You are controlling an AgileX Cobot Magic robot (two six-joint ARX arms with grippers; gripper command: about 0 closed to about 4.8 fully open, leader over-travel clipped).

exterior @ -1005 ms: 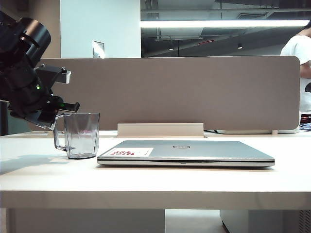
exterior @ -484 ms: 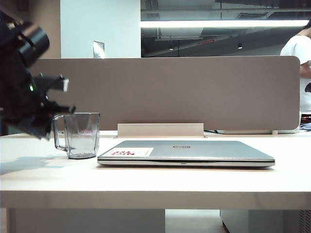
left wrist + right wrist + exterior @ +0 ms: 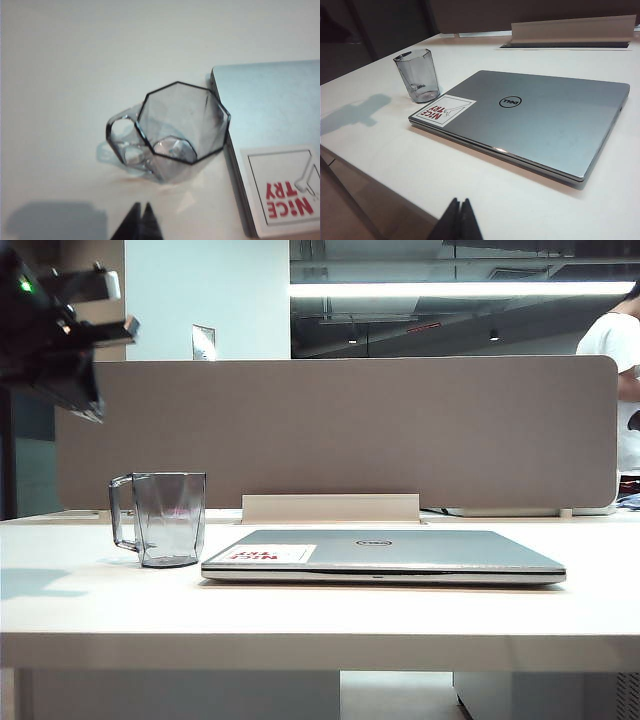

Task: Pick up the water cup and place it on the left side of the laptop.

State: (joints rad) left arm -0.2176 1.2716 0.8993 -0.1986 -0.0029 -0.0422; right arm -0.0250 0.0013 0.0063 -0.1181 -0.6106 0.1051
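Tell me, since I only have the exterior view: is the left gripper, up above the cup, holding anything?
Observer: No. The left wrist view shows the left gripper shut on nothing, fingertips together, above the cup.
Operator: Anything in the cup?
Observer: It's empty; from above, its base shows through clearly.
Operator: Where's the right gripper?
Observer: Its wrist view shows the right gripper shut, by the table's near edge, in front of the laptop and away from the cup.
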